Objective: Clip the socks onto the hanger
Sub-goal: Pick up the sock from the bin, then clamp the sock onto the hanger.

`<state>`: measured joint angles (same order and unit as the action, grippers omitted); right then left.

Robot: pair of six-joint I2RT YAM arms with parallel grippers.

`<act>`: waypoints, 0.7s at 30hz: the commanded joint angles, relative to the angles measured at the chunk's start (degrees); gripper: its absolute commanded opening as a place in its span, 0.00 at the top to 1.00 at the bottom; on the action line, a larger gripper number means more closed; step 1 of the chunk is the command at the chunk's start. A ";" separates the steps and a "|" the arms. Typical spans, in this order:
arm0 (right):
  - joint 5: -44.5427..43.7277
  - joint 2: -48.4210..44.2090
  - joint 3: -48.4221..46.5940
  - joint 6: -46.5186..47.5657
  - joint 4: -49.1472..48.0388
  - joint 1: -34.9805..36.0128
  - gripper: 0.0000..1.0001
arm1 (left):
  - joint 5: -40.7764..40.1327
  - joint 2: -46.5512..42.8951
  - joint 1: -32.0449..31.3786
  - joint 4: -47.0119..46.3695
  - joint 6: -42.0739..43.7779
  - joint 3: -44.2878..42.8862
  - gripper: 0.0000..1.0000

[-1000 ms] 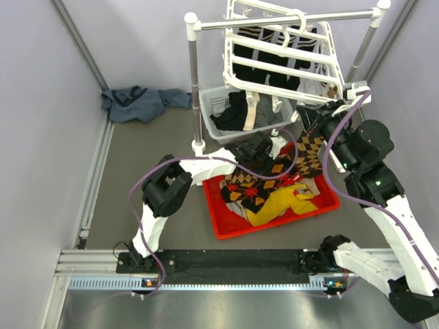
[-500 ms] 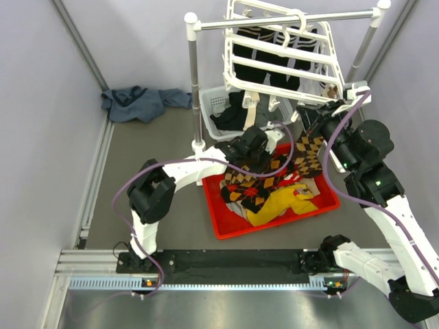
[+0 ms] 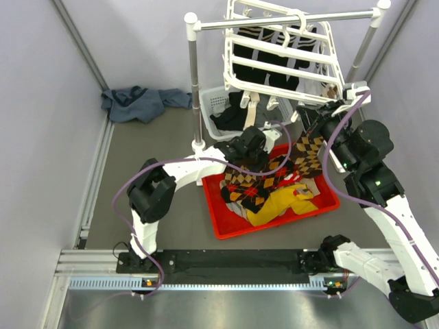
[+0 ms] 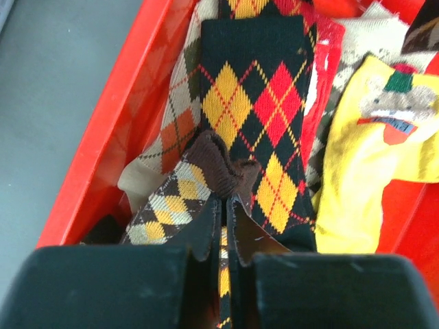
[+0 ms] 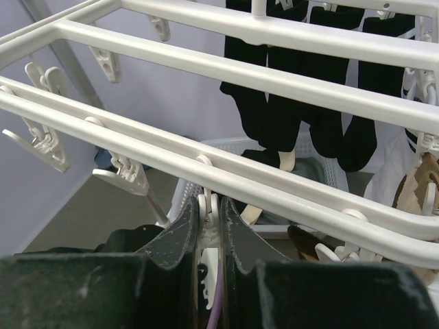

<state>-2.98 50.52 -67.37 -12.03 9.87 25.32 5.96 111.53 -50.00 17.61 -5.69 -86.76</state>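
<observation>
Open table [image 3: 185, 226] left of the red tray [image 3: 223, 226] — easy passage there. Tight behind: rack post [image 3: 195, 82], white basket [image 3: 214, 103], hanger [image 5: 274, 77] bars and dangling clips [image 5: 123, 179] overhead. Inside, tray wall close beside heaped socks [image 4: 254, 103].

Lifting the left gripper [image 3: 257, 156], a brown argyle sock's cuff pinched in it, off the argyle socks [image 3: 250, 186] heaped in the red tray [image 3: 230, 229] right beneath its fingers; holding the right gripper [image 3: 321, 113] up against the lower edge of the hanger [image 3: 274, 65], directly above one dangling argyle sock [image 3: 309, 154].
</observation>
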 commanded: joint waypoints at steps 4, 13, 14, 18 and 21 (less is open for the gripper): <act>-1.06 -0.78 0.23 0.34 -0.55 -0.10 0.96 | -1.30 -10.00 0.16 -7.31 -2.12 6.06 1.00; -0.88 -1.13 0.75 -0.45 -1.43 -0.10 0.96 | -2.26 -24.15 0.16 -17.16 -5.11 13.02 1.00; -0.71 -1.13 0.75 -0.45 -1.52 -0.10 0.96 | -2.35 -25.99 0.16 -19.17 -5.38 13.28 1.00; -0.18 -1.39 0.93 -0.89 -1.96 -0.10 0.96 | -2.53 -29.17 0.16 -23.40 -7.39 13.81 1.00; 0.43 -1.65 1.46 -1.15 -2.66 -0.10 0.96 | -2.09 -29.96 0.16 -27.18 -8.80 13.55 1.00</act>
<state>-2.94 49.87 -66.61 -12.36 9.17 25.32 3.77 83.79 -50.00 -0.38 -11.57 -73.73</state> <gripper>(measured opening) 0.088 0.021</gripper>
